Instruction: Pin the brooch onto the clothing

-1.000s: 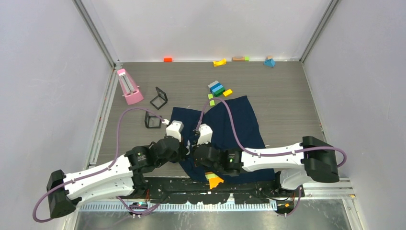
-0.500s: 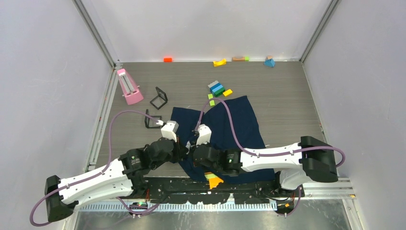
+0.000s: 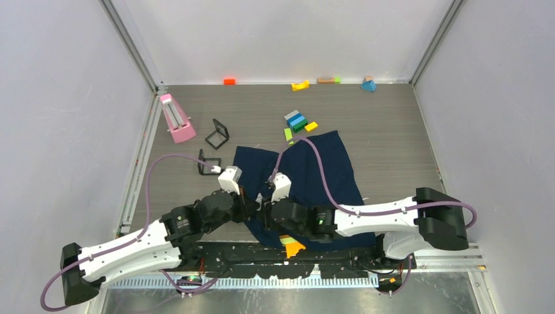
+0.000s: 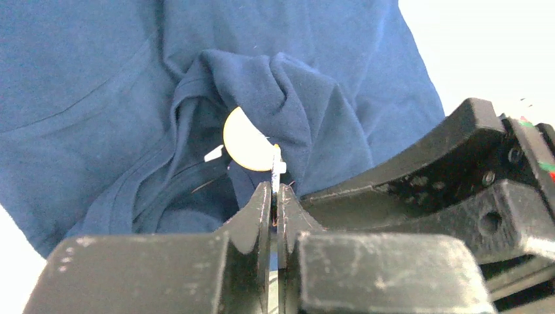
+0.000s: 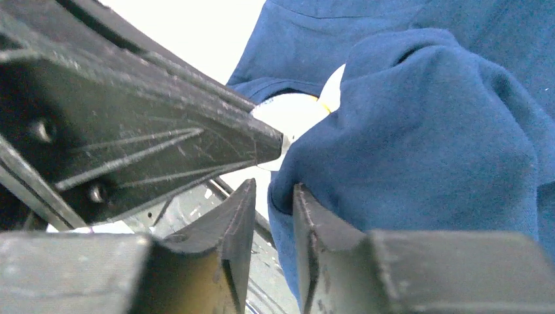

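The clothing (image 3: 327, 170), a dark navy T-shirt, lies on the table with its near-left part bunched up between both grippers. In the left wrist view the brooch (image 4: 247, 147) shows as a small pale round disc against the raised fold of the clothing (image 4: 98, 78). My left gripper (image 4: 275, 186) is shut on the brooch's thin edge. In the right wrist view my right gripper (image 5: 273, 196) stands open, a fold of the clothing (image 5: 425, 131) hanging against its right finger. The brooch (image 5: 291, 114) shows just beyond, at the tip of the left gripper's finger (image 5: 163, 150).
A pink object (image 3: 175, 118) and two black frames (image 3: 217, 133) (image 3: 208, 163) stand at the left. Coloured blocks (image 3: 298, 121) lie beyond the shirt, with more along the back wall (image 3: 300, 85). An orange-yellow block (image 3: 292, 246) sits at the near edge.
My right gripper's jaws have parted from shut. The left arm has drawn slightly left and back, still shut on the brooch.
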### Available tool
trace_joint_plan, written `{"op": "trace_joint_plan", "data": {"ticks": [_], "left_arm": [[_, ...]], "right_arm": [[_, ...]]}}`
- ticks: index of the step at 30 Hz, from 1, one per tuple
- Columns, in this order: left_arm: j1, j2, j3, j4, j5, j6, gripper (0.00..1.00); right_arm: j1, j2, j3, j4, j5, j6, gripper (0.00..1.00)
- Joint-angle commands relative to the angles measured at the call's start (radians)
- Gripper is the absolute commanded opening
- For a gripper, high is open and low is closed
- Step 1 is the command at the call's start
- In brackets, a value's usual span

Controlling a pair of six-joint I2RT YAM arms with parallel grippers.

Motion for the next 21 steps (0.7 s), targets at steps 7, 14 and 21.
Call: {"op": "trace_joint_plan", "data": {"ticks": [7, 14, 21], "left_arm": [[0.114, 0.028, 0.031, 0.136, 0.221, 0.028, 0.0], [0.253, 0.039, 0.046, 0.163, 0.489, 0.084, 0.0], [0.345, 0.053, 0.061, 0.194, 0.686, 0.115, 0.0]], "right_arm": [[-0.032, -0.27, -0.078, -0.004, -0.033, -0.126, 0.6], [-0.187, -0.472, -0.147, -0.037, -0.174, -0.204, 0.71], [-0.35, -0.63, -0.25, 0.02, -0.418, -0.198, 0.74]]}}
